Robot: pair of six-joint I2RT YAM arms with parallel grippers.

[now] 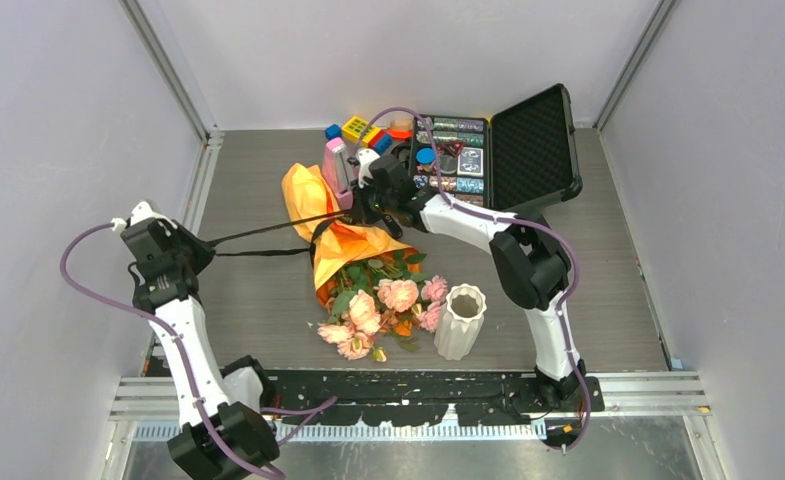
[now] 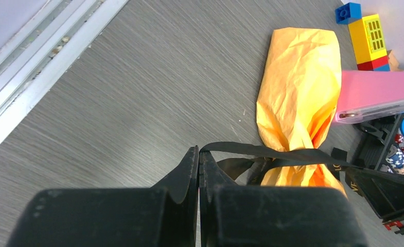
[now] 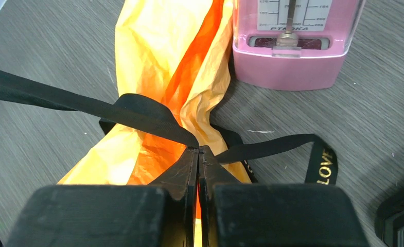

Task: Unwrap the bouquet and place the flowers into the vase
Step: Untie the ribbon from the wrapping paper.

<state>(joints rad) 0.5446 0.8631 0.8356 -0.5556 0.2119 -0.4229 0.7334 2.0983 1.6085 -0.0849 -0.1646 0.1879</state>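
Grey wood-grain table [image 1: 258, 300] enclosed by pale walls [image 1: 68, 100]. The bouquet [image 1: 353, 255] lies mid-table in orange paper [image 2: 297, 77], flowers [image 1: 378, 300] toward the white vase [image 1: 459, 320] just beside them. Left gripper [image 2: 198, 154] and right gripper [image 3: 198, 152] each pinch the black ribbon [image 3: 138, 116] with closed jaws. Stems mostly hidden by paper; pink metronome [image 3: 292, 56] cut off at top

Your left arm [image 1: 193, 340], right arm [image 1: 463, 222] had white shells, black joints. Lilac cable [image 1: 65, 262] ran along each. Your fingers [image 2: 181, 175] were matte black, wedge-shaped, scuffed.
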